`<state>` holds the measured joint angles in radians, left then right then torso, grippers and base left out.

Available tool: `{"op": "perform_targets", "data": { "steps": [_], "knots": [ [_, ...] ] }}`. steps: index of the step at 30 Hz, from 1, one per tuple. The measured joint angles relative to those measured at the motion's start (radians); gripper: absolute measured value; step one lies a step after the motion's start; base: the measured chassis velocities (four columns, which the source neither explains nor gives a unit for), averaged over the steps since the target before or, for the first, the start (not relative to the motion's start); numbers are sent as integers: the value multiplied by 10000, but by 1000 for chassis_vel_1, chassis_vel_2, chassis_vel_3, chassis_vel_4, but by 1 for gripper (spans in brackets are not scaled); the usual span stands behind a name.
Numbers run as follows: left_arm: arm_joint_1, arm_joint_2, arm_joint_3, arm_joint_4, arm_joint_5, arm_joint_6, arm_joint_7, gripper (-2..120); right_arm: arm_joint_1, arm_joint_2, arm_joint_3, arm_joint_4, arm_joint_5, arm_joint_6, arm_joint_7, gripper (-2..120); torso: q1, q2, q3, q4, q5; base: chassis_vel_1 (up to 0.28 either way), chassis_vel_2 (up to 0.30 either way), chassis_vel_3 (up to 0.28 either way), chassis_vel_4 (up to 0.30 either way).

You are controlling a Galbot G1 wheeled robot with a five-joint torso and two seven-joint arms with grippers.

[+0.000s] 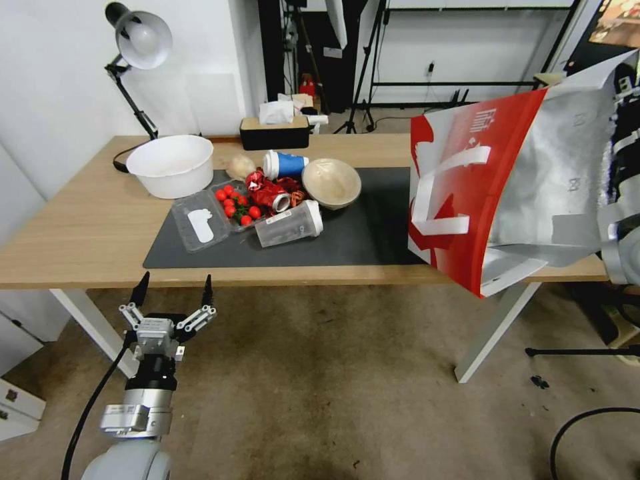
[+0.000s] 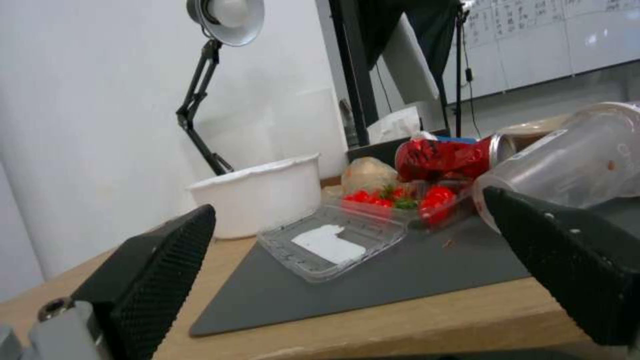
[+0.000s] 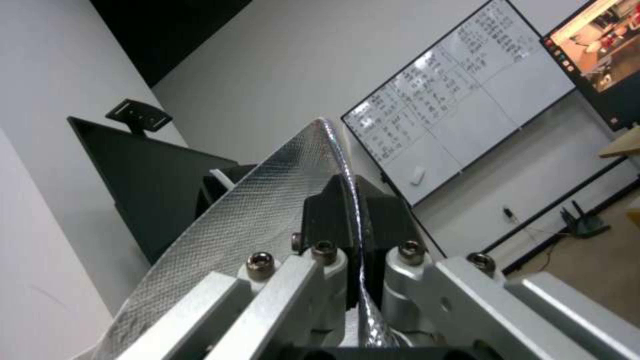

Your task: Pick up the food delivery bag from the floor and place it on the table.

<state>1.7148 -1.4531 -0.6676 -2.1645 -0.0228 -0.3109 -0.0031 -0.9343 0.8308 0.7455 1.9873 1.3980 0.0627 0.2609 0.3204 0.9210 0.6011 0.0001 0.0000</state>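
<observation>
Food delivery bag [image 1: 507, 180] aloft at the right end of the table [image 1: 87, 227], tilted, lower corner hanging past the front edge over the floor [image 1: 333, 373]; contact with tabletop not discernible. Right gripper [image 3: 353, 220] pinched tight on the bag's silver foil rim. Left gripper [image 1: 173, 293] low before the table's front edge, jaws spread wide, empty. On dark mat [image 1: 360, 233]: tan bowl [image 1: 170, 163], tomatoes [image 1: 237, 203], toppled cups.

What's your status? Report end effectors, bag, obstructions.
Right end effector shut on the food delivery bag rim, bag aloft over the table right end. Left end effector open, low before table edge. Cups, bowl, tomatoes clutter the mat beside the bag.
</observation>
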Motion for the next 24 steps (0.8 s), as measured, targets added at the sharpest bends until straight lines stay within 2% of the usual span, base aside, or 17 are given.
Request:
{"op": "perform_targets", "data": {
  "steps": [4,7,9,11,12,14,15,18,19,22,24],
  "knots": [
    [-4,24,-1,17,-12,-27,0,100,-27,23,1,-124,-147,-60,-17,0,0,0,0,0,0,0,0,0,0],
    [-13,36,5,18,-19,-31,3,100,-25,2,2,-252,-251,-85,-145,7,0,0,0,0,1,0,0,0,0],
    [-15,41,16,35,-22,-38,10,100,58,-107,-22,-449,-314,-94,-374,18,-1,0,-1,-1,0,0,0,0,0],
    [-17,42,19,41,-23,-43,11,100,110,-147,-57,-521,-325,-97,-417,22,0,0,0,-1,0,0,0,0,0],
    [-20,43,22,51,-25,-57,12,100,211,-205,-124,-654,-342,-106,-465,28,0,0,-1,0,0,0,0,0,0],
    [-24,44,23,74,-28,-81,12,100,357,-266,-231,-830,-384,-109,-501,34,0,0,0,0,0,0,0,0,0],
    [-24,44,23,74,-28,-81,12,100,357,-266,-231,-830,-384,-109,-501,34,0,0,0,0,0,0,0,0,0],
    [-20,14,26,168,-29,-181,14,100,444,-212,-368,-1056,-565,-109,-794,53,0,0,0,0,-1,0,0,0,0],
    [-20,14,26,168,-29,-181,14,100,444,-212,-368,-1056,-565,-109,-794,53,0,0,0,0,-1,0,0,0,0],
    [-56,16,26,227,-34,-188,13,100,319,-124,-369,-1049,-765,-101,-1024,68,0,0,0,0,0,0,0,0,0],
    [-76,18,29,236,-36,-188,13,100,315,-118,-370,-1039,-802,-108,-983,71,0,0,0,0,1,0,0,0,0]
  ]
}}
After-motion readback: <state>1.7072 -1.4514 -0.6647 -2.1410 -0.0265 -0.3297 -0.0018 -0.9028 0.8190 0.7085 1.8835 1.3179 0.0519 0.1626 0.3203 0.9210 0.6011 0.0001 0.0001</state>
